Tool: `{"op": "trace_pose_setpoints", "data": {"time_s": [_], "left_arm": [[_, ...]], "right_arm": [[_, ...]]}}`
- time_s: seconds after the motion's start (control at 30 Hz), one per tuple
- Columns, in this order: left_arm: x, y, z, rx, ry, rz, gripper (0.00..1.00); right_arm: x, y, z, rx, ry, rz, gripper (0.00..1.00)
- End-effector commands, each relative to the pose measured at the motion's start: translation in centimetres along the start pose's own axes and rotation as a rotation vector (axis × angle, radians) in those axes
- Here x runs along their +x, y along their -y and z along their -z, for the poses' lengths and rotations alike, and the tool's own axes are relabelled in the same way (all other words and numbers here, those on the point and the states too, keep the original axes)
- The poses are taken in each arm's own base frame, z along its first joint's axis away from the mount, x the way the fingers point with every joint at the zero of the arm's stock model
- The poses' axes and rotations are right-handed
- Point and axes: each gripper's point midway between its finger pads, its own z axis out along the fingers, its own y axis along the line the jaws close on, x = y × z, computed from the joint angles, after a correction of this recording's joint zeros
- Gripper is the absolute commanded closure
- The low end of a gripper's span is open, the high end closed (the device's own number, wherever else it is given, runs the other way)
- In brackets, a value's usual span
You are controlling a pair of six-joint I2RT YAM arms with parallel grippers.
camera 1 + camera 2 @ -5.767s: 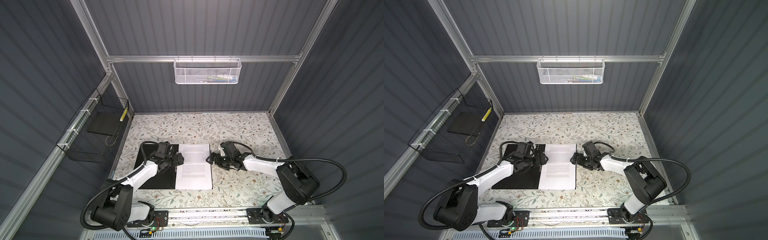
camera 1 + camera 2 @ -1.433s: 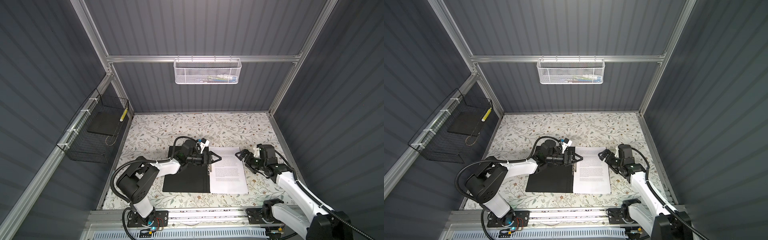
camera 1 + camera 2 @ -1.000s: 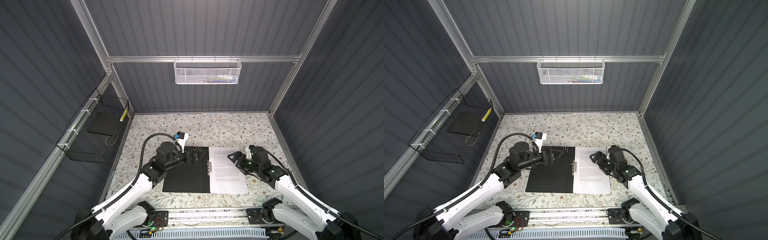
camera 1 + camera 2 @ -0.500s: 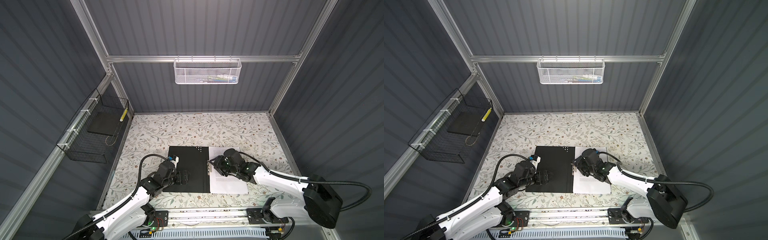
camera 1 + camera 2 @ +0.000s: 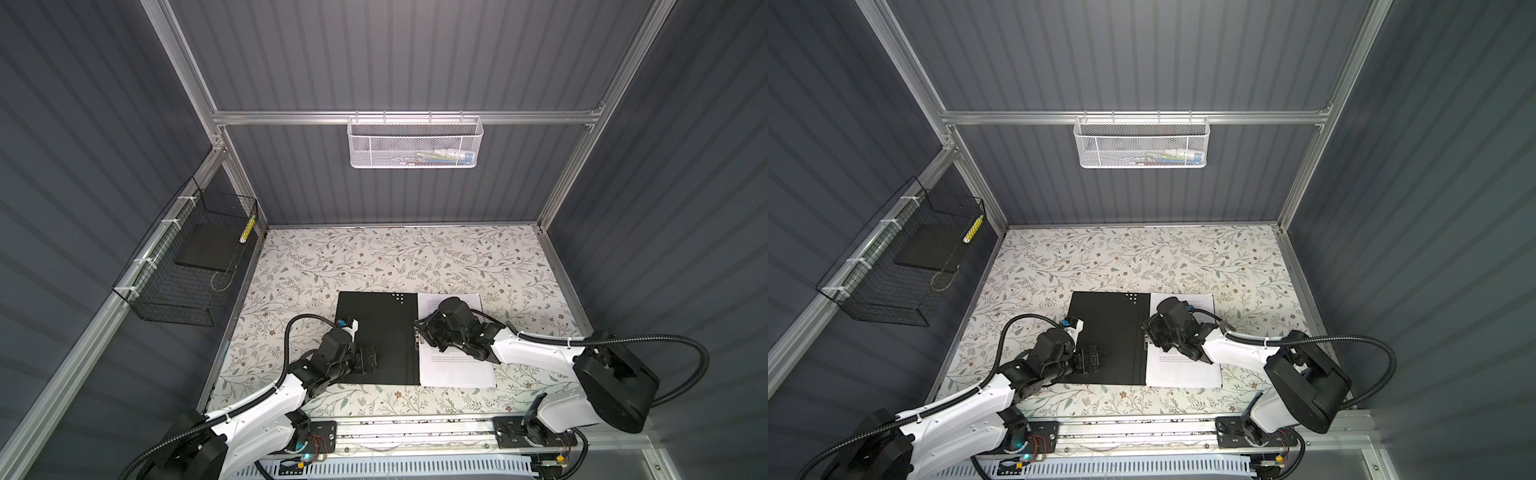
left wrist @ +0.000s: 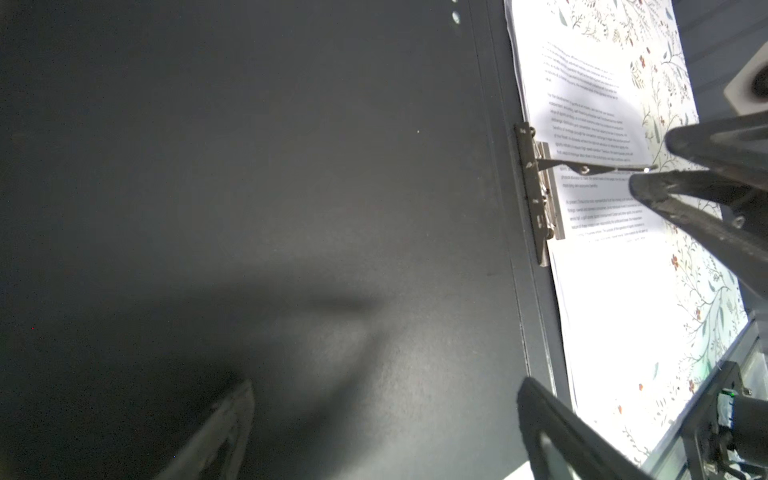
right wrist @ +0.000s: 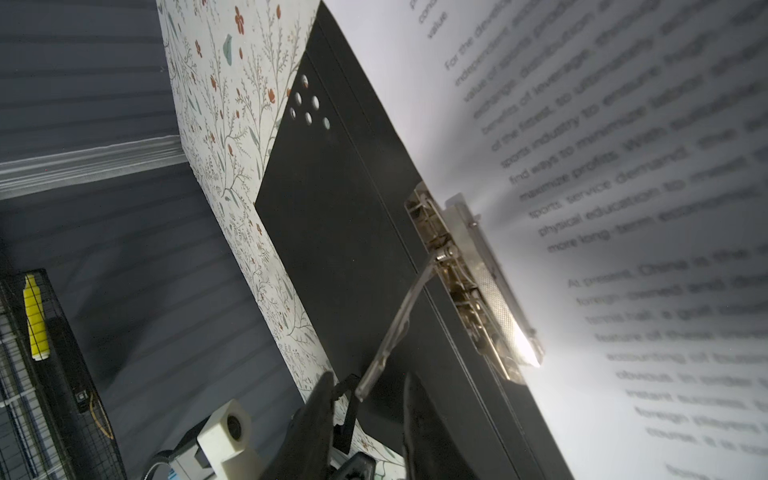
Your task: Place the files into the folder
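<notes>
The tabletop [image 5: 374, 257] is a flat surface with a pale covering printed with leaves and small flowers. One item lies directly on it: the folder [image 5: 376, 328], opened flat with the black inside up. The bare black half lies under the left claw [image 5: 374, 360]. The metal clip [image 7: 490, 299] at the fold lies at the right claw [image 5: 417, 332]. The files [image 5: 457, 370] cover the half behind the right claw. Bare tabletop surrounds the folder, widest past both claws, away from the arm bases [image 5: 519, 432].
</notes>
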Motion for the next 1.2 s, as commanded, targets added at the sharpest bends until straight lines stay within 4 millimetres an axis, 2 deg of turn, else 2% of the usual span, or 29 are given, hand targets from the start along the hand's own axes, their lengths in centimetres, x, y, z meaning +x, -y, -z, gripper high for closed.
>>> {"op": "trace_pose_setpoints", "data": {"time_s": [0.0, 0.17, 0.5, 1.0, 1.17], "left_arm": [[1.7, -1.9, -0.4, -0.061, -0.041, 0.033, 0.0], [1.7, -1.8, -0.3, -0.059, -0.035, 0.033, 0.0], [1.5, -1.8, 0.0, -0.054, -0.024, 0.032, 0.0], [1.6, -1.8, -0.2, -0.054, -0.027, 0.03, 0.0], [1.6, -1.9, -0.3, -0.06, -0.03, 0.032, 0.0]], "right_arm": [[0.3, -0.5, -0.2, -0.03, -0.01, -0.03, 0.74], [0.3, -0.1, -0.2, -0.024, -0.014, -0.041, 0.78], [0.5, 1.3, -0.7, -0.014, -0.028, -0.078, 0.81], [0.7, 1.7, -0.9, -0.019, -0.04, -0.094, 0.89], [0.7, 1.6, -0.9, -0.03, -0.041, -0.096, 0.95]]}}
